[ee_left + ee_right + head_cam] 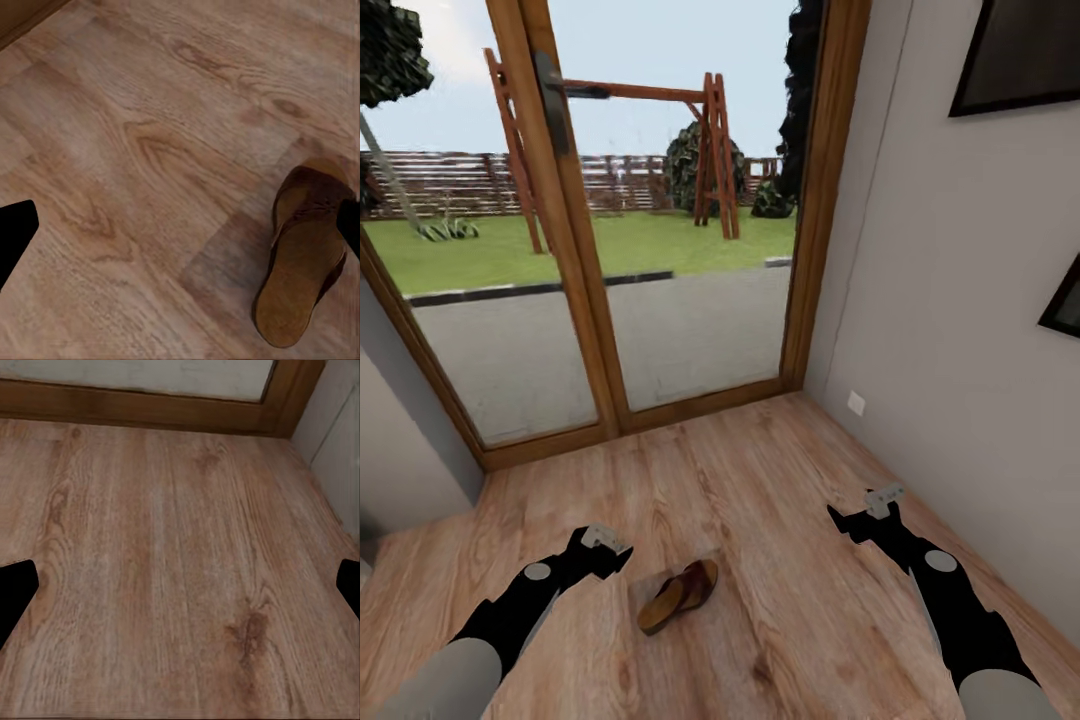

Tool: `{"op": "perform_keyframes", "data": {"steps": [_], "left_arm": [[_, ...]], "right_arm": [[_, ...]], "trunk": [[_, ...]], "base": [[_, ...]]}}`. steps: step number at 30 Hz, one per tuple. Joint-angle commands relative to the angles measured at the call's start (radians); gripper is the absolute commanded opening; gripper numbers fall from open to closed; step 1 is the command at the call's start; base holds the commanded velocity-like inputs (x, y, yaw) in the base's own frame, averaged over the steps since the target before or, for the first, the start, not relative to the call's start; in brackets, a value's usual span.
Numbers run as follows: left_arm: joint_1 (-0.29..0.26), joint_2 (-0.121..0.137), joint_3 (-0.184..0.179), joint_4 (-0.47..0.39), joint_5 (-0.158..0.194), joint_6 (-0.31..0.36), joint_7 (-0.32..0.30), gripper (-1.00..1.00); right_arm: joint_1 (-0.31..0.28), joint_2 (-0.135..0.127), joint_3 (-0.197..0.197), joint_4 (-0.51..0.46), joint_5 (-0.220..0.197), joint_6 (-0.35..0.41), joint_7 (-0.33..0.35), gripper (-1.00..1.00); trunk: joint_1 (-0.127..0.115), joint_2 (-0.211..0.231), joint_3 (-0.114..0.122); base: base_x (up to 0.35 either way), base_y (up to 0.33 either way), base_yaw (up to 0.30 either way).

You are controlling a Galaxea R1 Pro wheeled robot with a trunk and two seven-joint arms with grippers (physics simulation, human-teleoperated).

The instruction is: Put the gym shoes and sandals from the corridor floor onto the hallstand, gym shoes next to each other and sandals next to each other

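Note:
One brown sandal (678, 597) lies on the wood-plank corridor floor (760, 470), between my two arms and near the bottom of the head view. My left gripper (605, 548) hovers just left of it, open and empty. In the left wrist view the sandal (304, 262) lies beside one dark fingertip (351, 225), toe strap away from the camera. My right gripper (870, 510) hangs open over bare floor (180, 547), well to the right of the sandal. The gym shoes and the hallstand are out of view.
A wood-framed glass door (610, 300) closes the corridor ahead. A grey wall (940, 330) with a socket (856, 402) and dark picture frames (1020, 50) runs along the right. Another wall corner (400, 460) stands at the left.

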Motion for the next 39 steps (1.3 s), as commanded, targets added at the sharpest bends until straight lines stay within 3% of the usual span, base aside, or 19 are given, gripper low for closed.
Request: {"op": "perform_keyframes", "data": {"steps": [1,6,7,17,39], "left_arm": [[-0.006,0.001,-0.005,-0.001,-0.016,-0.001,-0.007,1.00],[-0.006,0.001,-0.033,-0.001,-0.044,0.027,-0.035,1.00],[-0.004,0.001,-0.155,-0.001,-0.286,0.152,-0.297,1.00],[0.004,0.001,-0.154,0.008,-0.283,0.221,-0.300,1.00],[0.006,0.000,-0.152,0.018,-0.272,0.222,-0.296,1.00]], "right_arm": [[-0.001,0.001,-0.003,-0.001,0.010,-0.002,0.006,1.00],[-0.001,0.001,-0.003,0.000,0.009,-0.002,0.006,1.00],[-0.001,0.001,-0.003,-0.001,0.009,-0.002,0.006,1.00],[-0.001,0.002,-0.002,-0.003,0.007,-0.002,0.008,1.00],[-0.001,0.002,-0.002,-0.009,0.007,0.004,0.008,1.00]], "trunk": [[0.000,0.000,-0.001],[0.000,0.000,-0.001],[0.000,0.000,-0.001],[0.000,0.000,-0.001],[0.000,0.000,-0.001]], "base": [[0.000,0.000,-0.264],[0.000,0.000,-0.264],[0.000,0.000,-0.265],[0.011,0.005,-0.192],[0.073,0.067,-0.004]]}}
